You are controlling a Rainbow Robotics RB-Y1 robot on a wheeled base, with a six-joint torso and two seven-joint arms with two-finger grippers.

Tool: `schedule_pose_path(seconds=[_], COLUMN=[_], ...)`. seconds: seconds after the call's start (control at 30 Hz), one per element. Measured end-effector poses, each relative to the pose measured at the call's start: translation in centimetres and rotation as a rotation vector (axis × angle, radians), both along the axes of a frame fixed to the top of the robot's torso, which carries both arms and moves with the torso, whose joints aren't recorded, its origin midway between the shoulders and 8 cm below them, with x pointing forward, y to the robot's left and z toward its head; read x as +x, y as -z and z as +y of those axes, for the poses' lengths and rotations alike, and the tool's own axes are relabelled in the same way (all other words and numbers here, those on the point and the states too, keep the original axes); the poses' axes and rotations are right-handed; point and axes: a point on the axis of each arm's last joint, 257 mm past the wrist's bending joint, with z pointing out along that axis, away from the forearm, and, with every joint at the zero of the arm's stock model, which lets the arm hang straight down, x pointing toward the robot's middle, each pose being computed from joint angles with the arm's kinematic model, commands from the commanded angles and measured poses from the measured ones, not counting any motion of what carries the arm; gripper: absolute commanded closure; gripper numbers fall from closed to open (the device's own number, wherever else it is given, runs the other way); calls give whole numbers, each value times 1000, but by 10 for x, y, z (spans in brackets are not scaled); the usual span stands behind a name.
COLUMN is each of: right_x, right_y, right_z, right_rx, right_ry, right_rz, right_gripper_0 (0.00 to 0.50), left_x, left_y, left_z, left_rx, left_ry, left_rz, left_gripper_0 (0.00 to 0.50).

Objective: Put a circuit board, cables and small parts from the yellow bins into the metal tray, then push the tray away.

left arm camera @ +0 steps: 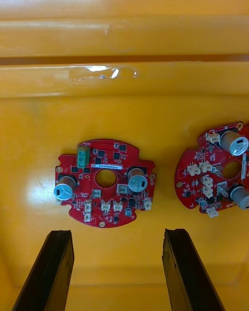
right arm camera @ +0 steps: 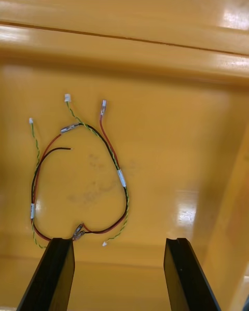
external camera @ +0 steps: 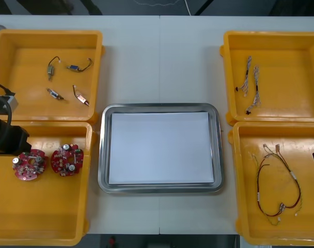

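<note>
Two round red circuit boards (external camera: 29, 164) (external camera: 67, 160) lie side by side in the near left yellow bin (external camera: 41, 222). My left gripper (external camera: 12, 140) hovers over that bin's left end. In the left wrist view my left gripper (left arm camera: 120, 269) is open, and one circuit board (left arm camera: 105, 181) lies flat just beyond the gap between its fingers; a second board (left arm camera: 215, 173) sits beside it. My right gripper (right arm camera: 120, 274) is open above the red and yellow cable (right arm camera: 83, 171) in the near right bin (external camera: 250, 206). The metal tray (external camera: 159, 187), white inside, holds nothing.
The far left bin (external camera: 22, 108) holds several small metal parts (external camera: 79, 66) with short wires. Twisted blue and white cables (external camera: 252, 85) lie in the far right bin (external camera: 296, 108). Bare table stretches beyond the tray's far edge.
</note>
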Motion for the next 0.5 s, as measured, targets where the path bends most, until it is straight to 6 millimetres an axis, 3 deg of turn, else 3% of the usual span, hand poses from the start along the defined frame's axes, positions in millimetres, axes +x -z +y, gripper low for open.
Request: schedule_pose_path(seconds=[0.27, 0.5], right_x=[12, 14], right_y=[29, 58], right_z=[-19, -19], right_rx=[14, 30], right_ry=[-60, -65], right_rz=[-22, -3], right_gripper_0=[0, 0], left_x=[5, 14], left_y=[15, 30], left_z=[-4, -3], left_rx=[18, 28], left_ry=[13, 12], left_rz=[-18, -23], left_gripper_0=[0, 0])
